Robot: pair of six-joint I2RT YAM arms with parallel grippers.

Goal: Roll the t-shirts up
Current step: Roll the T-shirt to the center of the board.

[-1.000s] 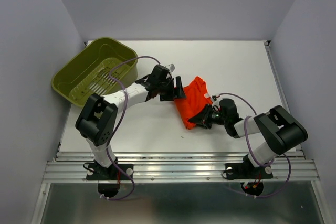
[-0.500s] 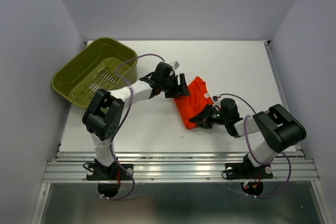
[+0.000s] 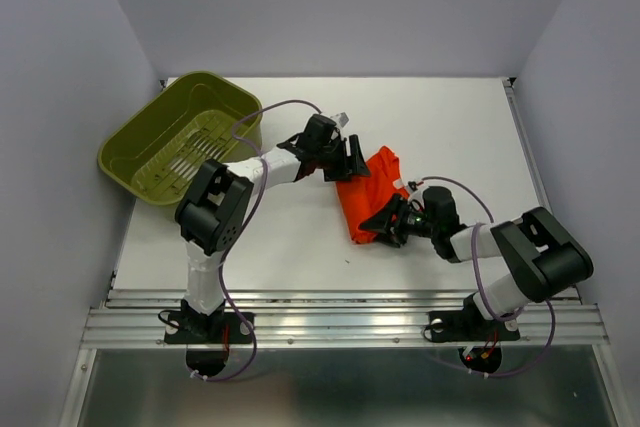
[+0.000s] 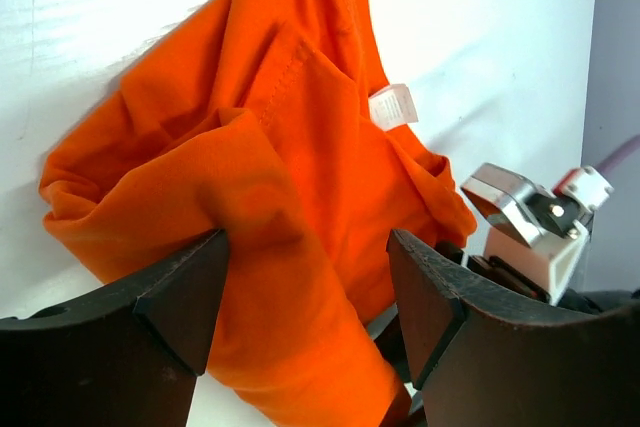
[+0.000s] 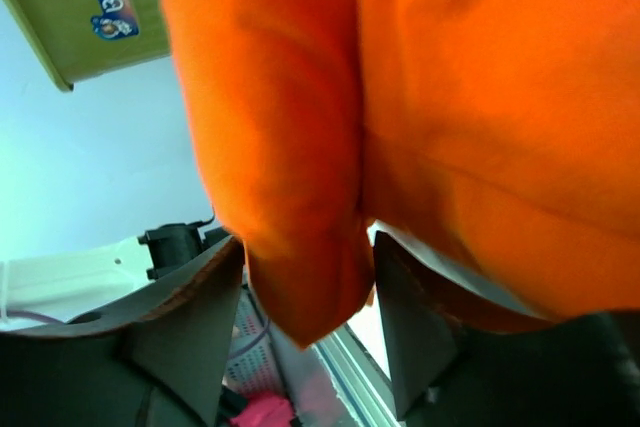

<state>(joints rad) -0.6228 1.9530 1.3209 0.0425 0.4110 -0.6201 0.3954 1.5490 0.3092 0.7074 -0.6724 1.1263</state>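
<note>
Step in hand, I judge, is arranging, not yet rolling: the t-shirt (image 3: 368,192) lies bunched on the surface (image 3: 450,127) between my two pairs of fingers. My left fingers (image 4: 180,297) stand spread, a loose fold between them, unpinched. My right fingers (image 5: 190,332) stand apart about a thick fold; whether they press it I cannot tell. Next I should flatten the cloth, then take one hem and roll.
</note>
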